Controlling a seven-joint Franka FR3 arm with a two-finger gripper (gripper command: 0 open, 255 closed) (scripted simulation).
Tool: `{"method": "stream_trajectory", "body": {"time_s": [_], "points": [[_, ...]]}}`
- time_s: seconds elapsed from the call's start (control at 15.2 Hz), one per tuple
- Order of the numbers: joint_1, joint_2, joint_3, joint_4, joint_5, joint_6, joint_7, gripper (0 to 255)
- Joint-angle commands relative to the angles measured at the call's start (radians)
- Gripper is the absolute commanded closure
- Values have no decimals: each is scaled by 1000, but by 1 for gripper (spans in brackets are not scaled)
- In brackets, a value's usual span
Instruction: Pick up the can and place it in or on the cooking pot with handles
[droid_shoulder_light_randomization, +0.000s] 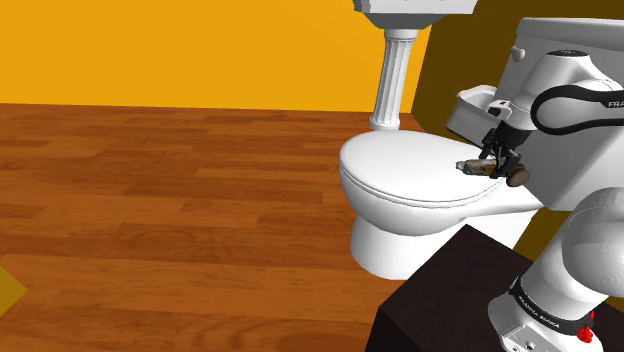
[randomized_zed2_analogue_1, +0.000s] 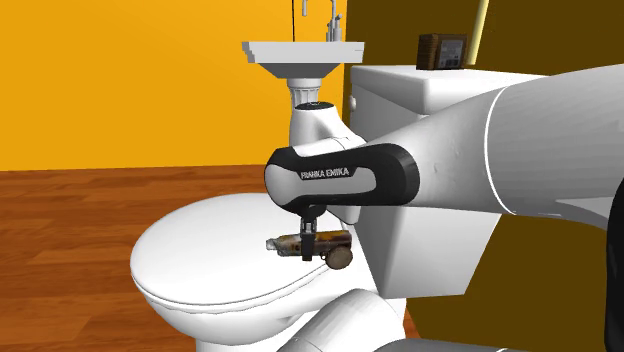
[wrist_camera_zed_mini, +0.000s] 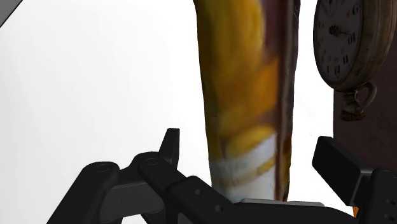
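Observation:
The can (wrist_camera_zed_mini: 245, 95) lies on its side on the closed white toilet lid (droid_shoulder_light_randomization: 410, 170); it is brown and yellow with a white band near one end. My black gripper (wrist_camera_zed_mini: 251, 159) hangs right over it, open, one finger on each side of the can and neither touching it. In the shoulder view the gripper (droid_shoulder_light_randomization: 497, 160) points down at the can (droid_shoulder_light_randomization: 472, 167) near the back of the lid. The second exterior view shows the can (randomized_zed2_analogue_1: 290, 243) under the gripper (randomized_zed2_analogue_1: 312, 238).
A brown pocket watch (wrist_camera_zed_mini: 350, 44) lies close beside the can on the lid (randomized_zed2_analogue_1: 200, 250). The toilet tank (randomized_zed2_analogue_1: 420, 85) rises just behind, with a small brown object (randomized_zed2_analogue_1: 443, 50) on top. A pedestal sink (randomized_zed2_analogue_1: 300, 55) stands by the orange wall. My dark stand (droid_shoulder_light_randomization: 440, 300) is beside the bowl.

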Motion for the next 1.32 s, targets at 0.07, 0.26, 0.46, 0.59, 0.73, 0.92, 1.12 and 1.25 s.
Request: {"method": "stream_trajectory", "body": {"time_s": [0.07, 0.26, 0.46, 0.59, 0.73, 0.92, 1.12, 1.25], "points": [[0, 0, 0, 0, 0, 0, 0, 255], [0, 0, 0, 0, 0, 0, 0, 255], [0, 0, 0, 0, 0, 0, 0, 255], [0, 0, 0, 0, 0, 0, 0, 255], [2, -13, 19, 18, 17, -31, -4, 255], [7, -29, 46, 46, 41, -75, -9, 255], [12, -41, 71, 76, 64, -117, -13, 255], [16, -48, 87, 97, 79, -144, -16, 255]]}}
